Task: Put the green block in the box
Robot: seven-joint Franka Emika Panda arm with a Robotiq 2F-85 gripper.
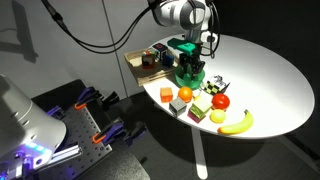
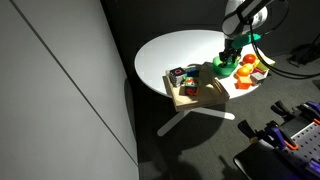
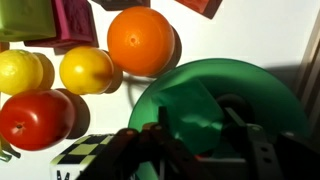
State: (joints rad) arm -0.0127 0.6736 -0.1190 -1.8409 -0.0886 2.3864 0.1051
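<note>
Block: small saturated green toy block (image 3: 188,112) lies inside round green plastic bowl (image 3: 272,92), not yet in box.
Block vs gripper: directly below black Robotiq gripper (image 3: 197,138), in line betw. the two fingers; no sideways offset seen in wrist view.
Grip state: fingers flank block, too dark/blurred; can't tell if clamped or just straddling.
Box: shallow light-wood box (image 2: 190,100) sits just beside bowl on white round table (image 1: 270,80), already holds other bits.
Next (est.): secure block, lift clear of bowl rim, carry across to box.
</note>
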